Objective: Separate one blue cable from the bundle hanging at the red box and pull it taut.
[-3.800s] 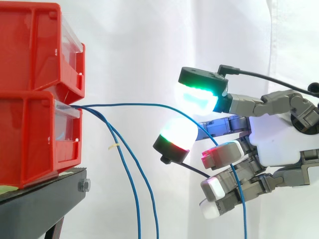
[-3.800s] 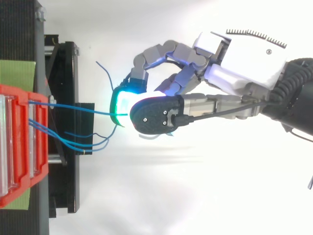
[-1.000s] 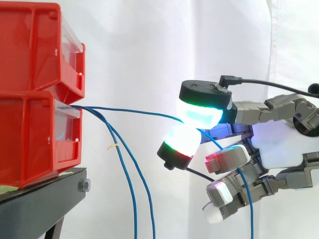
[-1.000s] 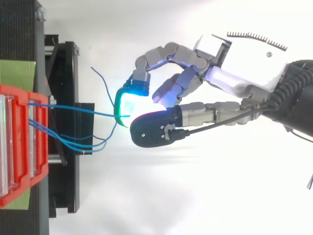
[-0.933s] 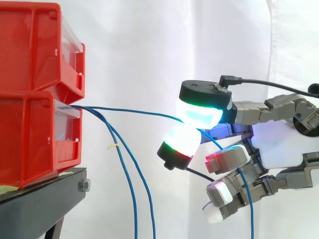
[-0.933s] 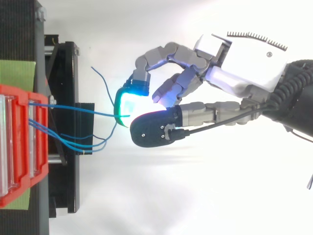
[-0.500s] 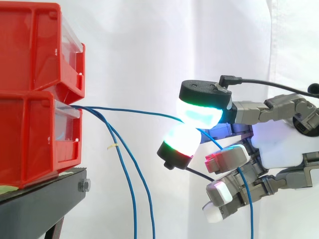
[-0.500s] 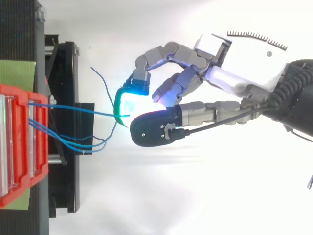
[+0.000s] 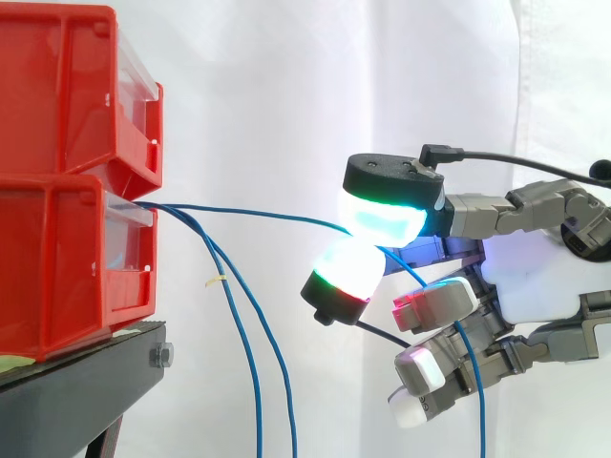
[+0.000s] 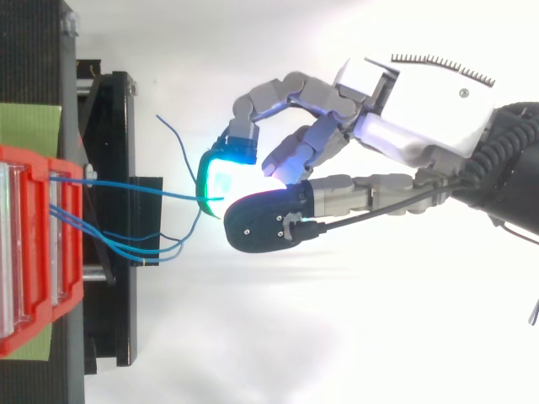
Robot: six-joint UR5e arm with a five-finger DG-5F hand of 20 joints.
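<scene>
Well ahead of the fingertips stood the red box (image 9: 67, 267) on its black stand (image 9: 86, 391), and the cables left its front lip there. One blue cable (image 9: 258, 214) ran from that lip almost level straight to the hand, its long axis in line with the fingers and bowed only a little, so I judged some slack was left. The rest of the bundle (image 9: 250, 363) dropped away below and ahead of the fingertips, clear of that strand. The hand (image 9: 530, 277) was closed on the blue cable, pinching it between two glowing pads (image 9: 384, 218). Behind the pads the loose tail fell past the lower fingers. I reckoned the pull had to go straight back toward the wrist, away from the box, where I saw nothing but white curtain (image 9: 286, 95).
</scene>
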